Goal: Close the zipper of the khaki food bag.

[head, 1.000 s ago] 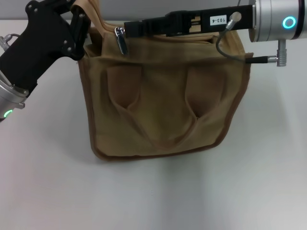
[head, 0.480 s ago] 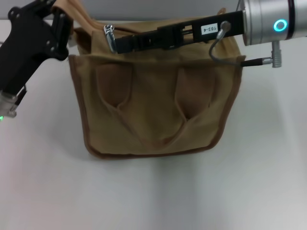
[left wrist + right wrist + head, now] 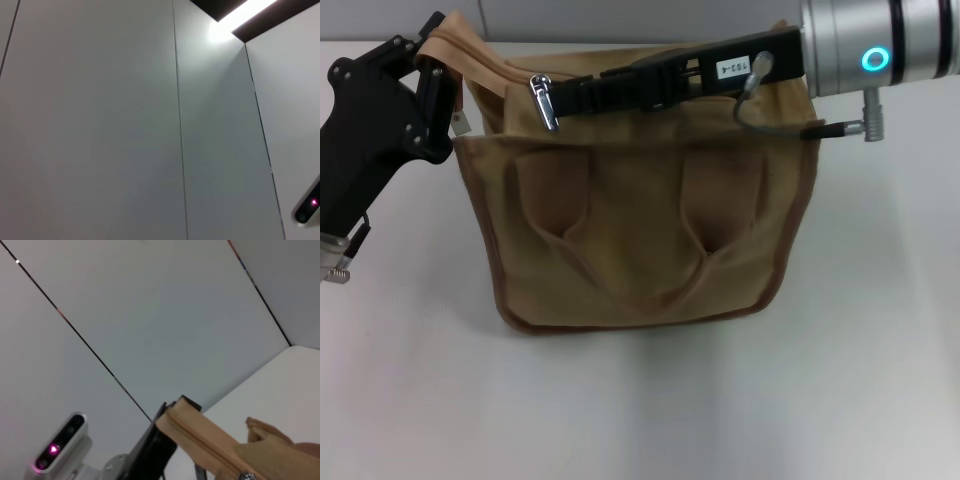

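Pinching the bag's end fabric, the left claw anchored the khaki food bag while the right claw, partly open behind the zipper pull, risked slipping off and dragging the bag across the table.

The left gripper is matte black and blocky, with hinged link fingers and small bolts, mounted on a silver wrist collar. The right gripper is a long, slim black bar carrying a white label printed "103-4". It joins a shiny silver wrist cylinder with a glowing cyan ring, and a thin grey cable loops to a metal plug.
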